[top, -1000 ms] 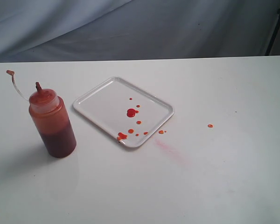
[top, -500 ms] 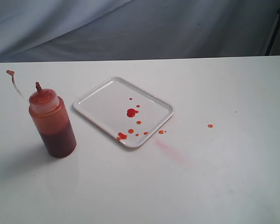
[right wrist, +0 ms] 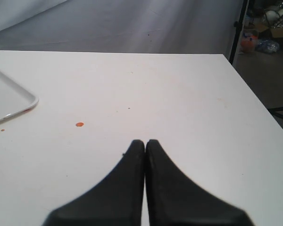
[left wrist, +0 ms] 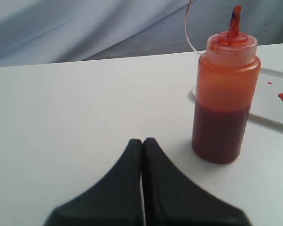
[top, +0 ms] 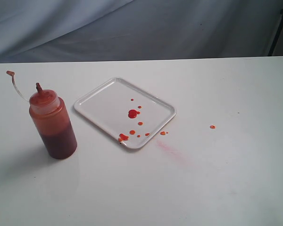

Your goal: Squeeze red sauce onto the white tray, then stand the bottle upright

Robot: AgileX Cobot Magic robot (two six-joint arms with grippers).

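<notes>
The bottle [top: 53, 123] stands upright on the table at the left, its red nozzle up and its small cap [top: 10, 73] hanging out on the thin tether. To its right lies the white tray [top: 104, 101] with several drops of red sauce [top: 132, 113] on it. My left gripper [left wrist: 142, 141] is shut and empty, a short way back from the bottle [left wrist: 225, 89], with the tray [left wrist: 273, 101] behind it. My right gripper [right wrist: 145, 142] is shut and empty over bare table, apart from the tray's corner [right wrist: 12, 101]. Neither gripper shows in the exterior view.
Stray sauce drops lie on the table off the tray: one beside its near corner [top: 162, 133] and one farther right [top: 212, 127], also in the right wrist view [right wrist: 79, 124]. A faint pink smear [top: 172, 153] runs from the tray. The table's right edge [right wrist: 254, 99] drops off.
</notes>
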